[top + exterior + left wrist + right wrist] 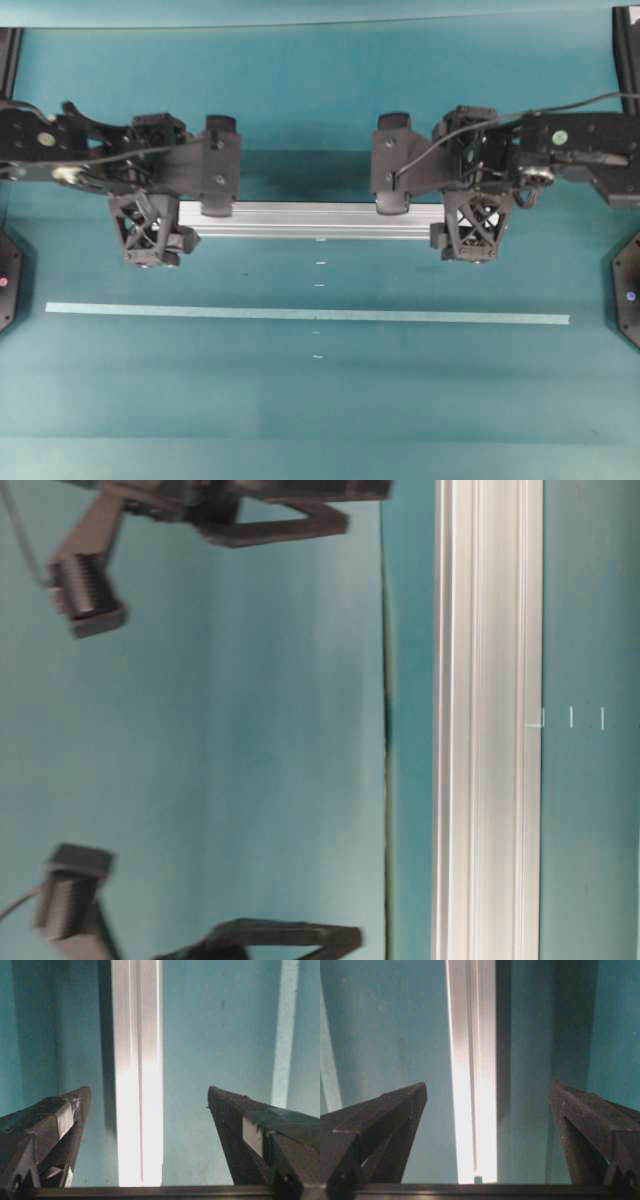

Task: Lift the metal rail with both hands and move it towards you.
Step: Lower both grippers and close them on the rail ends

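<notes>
1. Where the table (320, 410) comes nearest in the overhead view, its teal surface carries only a thin pale tape strip (308, 314) running left to right.
2. A short column of small white marks (319, 285) crosses the strip at mid-table, leading from nearer than the strip up to the rail.
3. Beyond the strip lies the rail (310, 219), a silver grooved bar resting flat on the table, parallel to the strip and well apart from it.
4. The left gripper (185, 205) sits over the rail's left end, its jaws spread wide; one lattice finger (148, 228) is on the near side and the other finger on the far side.
5. From the left wrist view, the rail (137, 1110) runs between the two fingers (55, 1130) with teal table showing on either side, so nothing is gripped.
6. The right gripper (435, 200) sits over the rail's right end, likewise spread wide, with a lattice finger (478, 226) on the near side.
7. From the right wrist view, the rail (474, 1110) passes through the middle of the gap, clear of both fingers (380, 1125).
8. Both black arms reach in from the left and right edges at the far side, trailing black cables.
9. Farthest off, the teal table continues to a paler band along the top edge.
</notes>
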`<action>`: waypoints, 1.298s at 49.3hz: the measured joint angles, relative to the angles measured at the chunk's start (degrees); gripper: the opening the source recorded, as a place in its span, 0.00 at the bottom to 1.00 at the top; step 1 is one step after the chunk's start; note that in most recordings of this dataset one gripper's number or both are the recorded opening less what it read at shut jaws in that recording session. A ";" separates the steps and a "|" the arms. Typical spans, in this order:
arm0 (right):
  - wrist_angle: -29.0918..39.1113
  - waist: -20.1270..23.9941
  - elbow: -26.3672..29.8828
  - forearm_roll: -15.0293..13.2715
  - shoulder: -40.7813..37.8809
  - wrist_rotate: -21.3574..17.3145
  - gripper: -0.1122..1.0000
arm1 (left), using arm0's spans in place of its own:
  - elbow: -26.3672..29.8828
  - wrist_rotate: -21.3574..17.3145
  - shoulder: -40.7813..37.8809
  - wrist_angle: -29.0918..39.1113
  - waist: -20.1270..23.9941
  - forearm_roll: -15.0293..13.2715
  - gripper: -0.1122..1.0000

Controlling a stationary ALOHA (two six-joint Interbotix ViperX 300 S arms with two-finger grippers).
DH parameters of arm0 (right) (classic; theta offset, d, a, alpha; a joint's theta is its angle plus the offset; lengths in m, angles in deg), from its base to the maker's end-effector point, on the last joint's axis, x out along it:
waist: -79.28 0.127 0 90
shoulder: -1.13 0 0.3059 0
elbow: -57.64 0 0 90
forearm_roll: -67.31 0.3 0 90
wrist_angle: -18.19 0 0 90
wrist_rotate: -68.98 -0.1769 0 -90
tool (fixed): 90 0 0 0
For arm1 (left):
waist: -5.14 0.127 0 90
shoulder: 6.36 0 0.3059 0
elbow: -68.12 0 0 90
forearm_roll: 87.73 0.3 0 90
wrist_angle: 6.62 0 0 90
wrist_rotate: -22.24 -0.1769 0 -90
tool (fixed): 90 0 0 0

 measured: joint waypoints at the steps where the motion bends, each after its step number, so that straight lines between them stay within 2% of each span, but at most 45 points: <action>1: -0.70 -0.09 -0.44 0.00 0.00 0.09 0.98 | -0.18 0.00 -0.35 -0.35 0.00 -0.09 0.94; 10: -7.29 -0.09 -5.54 1.67 -1.23 -0.09 0.98 | -1.32 0.26 -3.25 -3.69 0.18 0.00 0.94; 17: -12.30 -0.53 -8.53 1.85 -1.58 -0.18 0.98 | -2.20 0.26 -5.10 -7.38 1.41 0.00 0.95; 25: -15.91 -2.72 -9.49 1.85 -2.81 -0.09 0.98 | -2.29 0.09 -6.59 -10.55 3.96 0.00 0.94; 32: -16.88 -4.66 -9.49 1.93 -4.92 0.09 0.98 | -2.37 0.00 -8.70 -11.78 4.39 -0.09 0.94; 64: -19.42 -4.66 -9.58 2.02 -8.96 0.09 0.98 | -6.50 0.18 -11.87 -16.52 4.39 -0.09 0.94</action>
